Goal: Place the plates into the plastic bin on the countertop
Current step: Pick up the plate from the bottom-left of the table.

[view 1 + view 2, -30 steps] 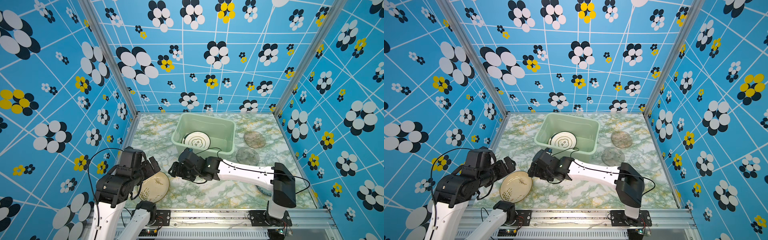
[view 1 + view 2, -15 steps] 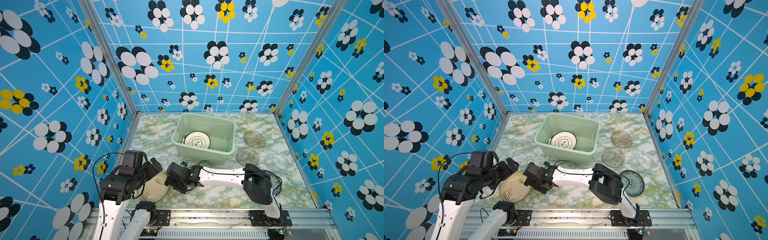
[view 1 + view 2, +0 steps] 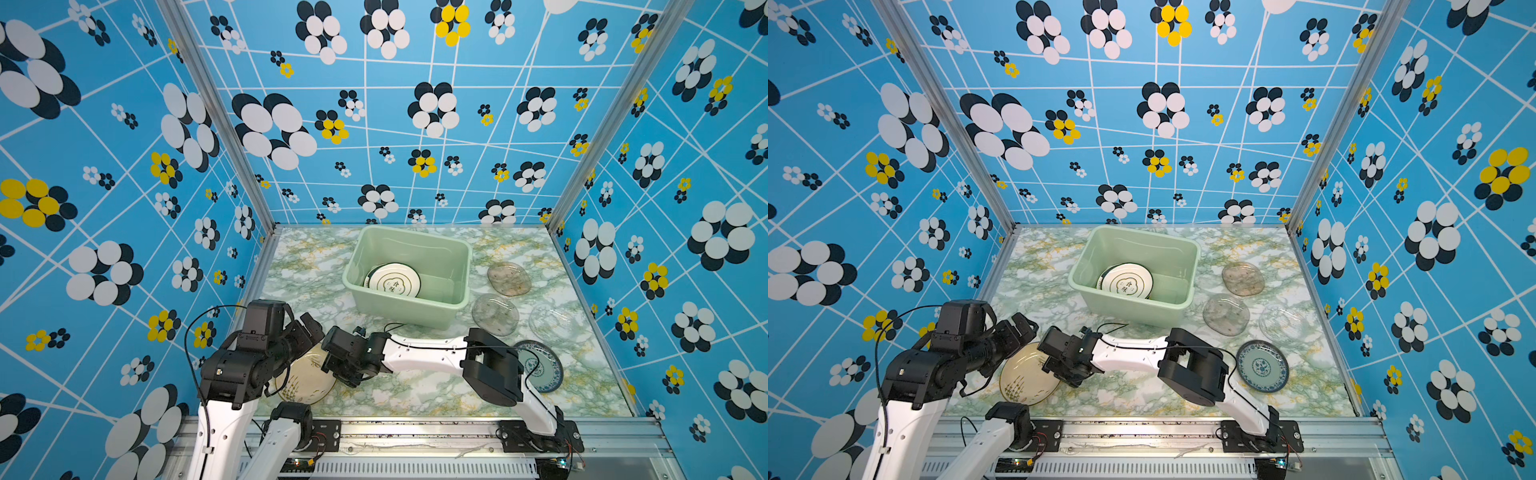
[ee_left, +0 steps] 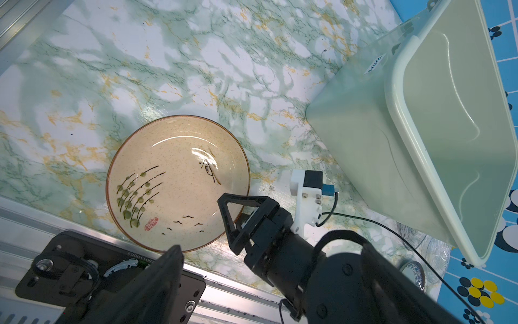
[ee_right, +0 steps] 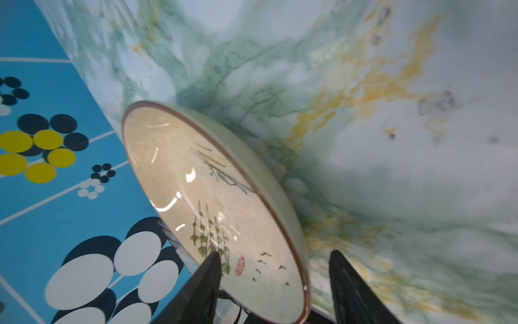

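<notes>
right gripper (image 5: 274, 254) half-open, jaws straddling rim of cream plate (image 5: 213, 202).

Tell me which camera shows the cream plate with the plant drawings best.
The left wrist view: the cream plate lies face-up, almost wholly in sight. Both top views show it small, partly behind the arms. The right wrist view shows it close but slanted, cut off, its rim between the open jaws of the right gripper.

Marble table (image 3: 415, 395) with a green bin (image 3: 399, 311) at the back, a cream plate (image 3: 307, 382) near the front, a blue plate (image 3: 544, 370) and three glass plates (image 3: 494, 313)
</notes>
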`<state>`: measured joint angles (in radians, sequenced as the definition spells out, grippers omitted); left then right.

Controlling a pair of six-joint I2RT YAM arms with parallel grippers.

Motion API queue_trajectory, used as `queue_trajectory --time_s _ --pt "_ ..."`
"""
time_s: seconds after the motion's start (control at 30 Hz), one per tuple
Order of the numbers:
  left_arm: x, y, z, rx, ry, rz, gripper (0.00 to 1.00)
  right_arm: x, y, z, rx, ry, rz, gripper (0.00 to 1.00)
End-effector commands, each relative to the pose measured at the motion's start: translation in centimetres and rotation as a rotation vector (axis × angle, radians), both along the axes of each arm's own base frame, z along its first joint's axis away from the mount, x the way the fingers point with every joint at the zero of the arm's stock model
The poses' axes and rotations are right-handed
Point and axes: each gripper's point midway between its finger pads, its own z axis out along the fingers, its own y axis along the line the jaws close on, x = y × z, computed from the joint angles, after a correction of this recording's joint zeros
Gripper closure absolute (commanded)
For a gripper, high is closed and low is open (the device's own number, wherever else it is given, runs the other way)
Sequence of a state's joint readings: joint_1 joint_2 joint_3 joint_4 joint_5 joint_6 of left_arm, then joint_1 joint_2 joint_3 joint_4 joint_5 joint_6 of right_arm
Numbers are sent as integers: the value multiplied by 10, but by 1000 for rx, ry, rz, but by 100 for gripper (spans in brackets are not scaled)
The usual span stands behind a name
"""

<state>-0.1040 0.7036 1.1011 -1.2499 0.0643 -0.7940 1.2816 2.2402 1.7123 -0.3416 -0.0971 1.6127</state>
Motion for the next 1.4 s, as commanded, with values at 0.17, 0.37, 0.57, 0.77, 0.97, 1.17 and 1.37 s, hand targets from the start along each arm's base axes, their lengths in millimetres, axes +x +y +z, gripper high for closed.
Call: queue_trajectory --time_s 0.17,0.37,0.57,0.77,0.97,1.17,1.37 --pt "-6 3 10 -9 -36 26 1 -4 17 -10 29 63 -10 50" --pt "-7 3 16 -7 -49 22 1 -4 19 -13 20 80 -12 68" --pt "-3 1 15 -23 -60 18 1 -2 8 -12 0 75 -42 88" --pt "-1 -3 14 -42 -64 9 1 0 -9 -12 -22 67 -89 100" --pt "4 -10 16 -50 -88 -48 1 3 -42 -7 -59 49 -145 100" --pt "3 -17 9 -52 -68 -107 1 5 -87 -2 -96 55 -141 100" --pt "4 -38 0 -130 -33 -216 1 5 -122 18 -142 15 1 100"
